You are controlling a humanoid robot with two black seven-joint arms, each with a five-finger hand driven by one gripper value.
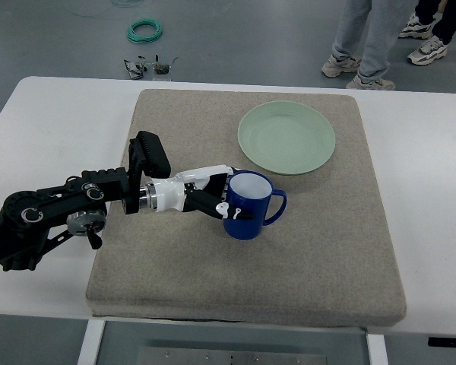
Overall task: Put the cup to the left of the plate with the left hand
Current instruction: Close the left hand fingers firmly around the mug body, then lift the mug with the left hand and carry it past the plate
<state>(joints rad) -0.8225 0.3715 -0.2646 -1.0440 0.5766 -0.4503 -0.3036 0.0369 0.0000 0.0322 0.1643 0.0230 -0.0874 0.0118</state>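
1. The robot's left hand [213, 196], white with dark joints, reaches in from the picture's left on a black arm [53, 213] and is closed around the side of a dark blue glazed mug [248, 207]; one black fingertip with white patches [223, 207] lies across the mug's outer wall.
2. The mug stands upright with its white inside showing and its handle turned to the picture's right, away from the hand.
3. It sits on a square beige felt mat [319, 258], near the mat's middle.
4. A round pale green plate [286, 138] lies on the same mat, up and to the right of the mug; the mug's rim is just beside the plate's near edge, and whether the two touch cannot be told.
5. The mug is thus below the plate's lower left part rather than straight out to its left.
6. The mat rests on a white table [425, 167] that runs to both sides of the picture.
7. Beyond the table's far edge, on the grey floor, lie a coil of green cable [145, 31] and a small dark clutter [148, 68] too small to make out.
8. At top right stand the legs of two people in sneakers, one in grey trousers and one in dark trousers.
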